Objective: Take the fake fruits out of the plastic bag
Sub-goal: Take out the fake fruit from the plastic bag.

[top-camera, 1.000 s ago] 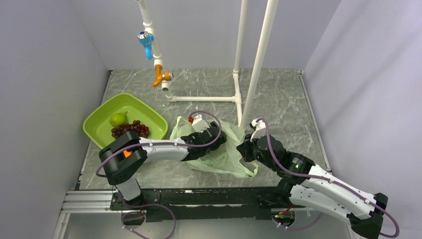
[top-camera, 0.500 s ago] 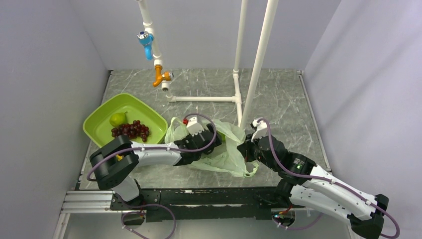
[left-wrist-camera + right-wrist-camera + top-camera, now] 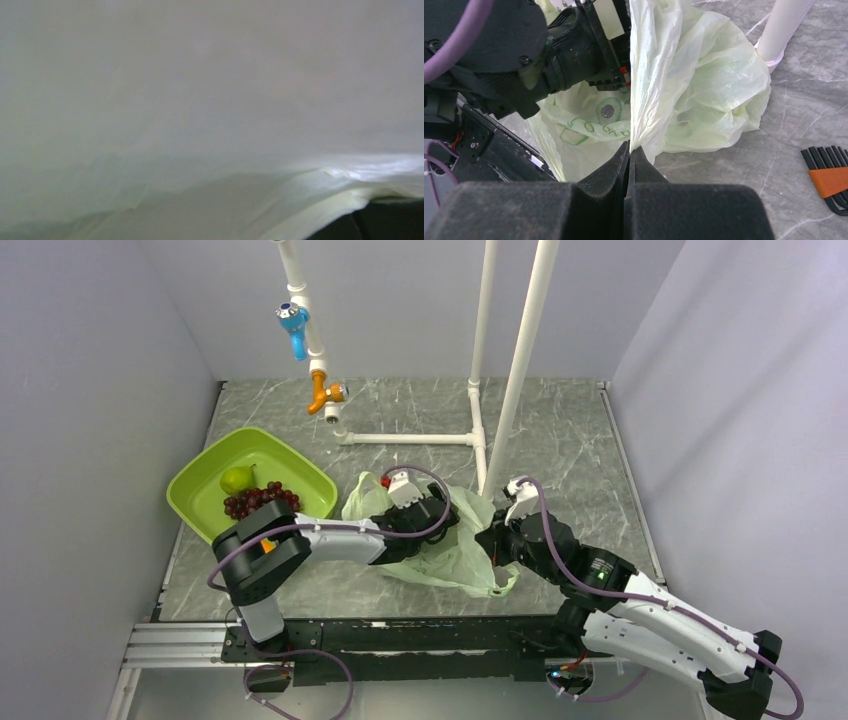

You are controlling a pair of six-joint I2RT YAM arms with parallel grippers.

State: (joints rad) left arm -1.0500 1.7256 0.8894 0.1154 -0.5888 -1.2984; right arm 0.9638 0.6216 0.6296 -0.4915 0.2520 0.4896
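My table (image 3: 570, 430) is grey stone-look w/ pale veins. Directly on it:

- Lime-green tray (image 3: 270, 455), at the left side.
- White pipe frame (image 3: 410, 438), its foot bars flat on the back part.
- Plastic bag (image 3: 455, 560), crumpled at front-centre, just beside one post of the frame.
- Black hex key set (image 3: 824, 182) in an orange holder, near the bag but not touching it.

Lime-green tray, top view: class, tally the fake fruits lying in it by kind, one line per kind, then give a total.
Pear: 1
Grape bunch: 1
Orange-coloured fruit, partly hidden: 1
Total in the tray: 3
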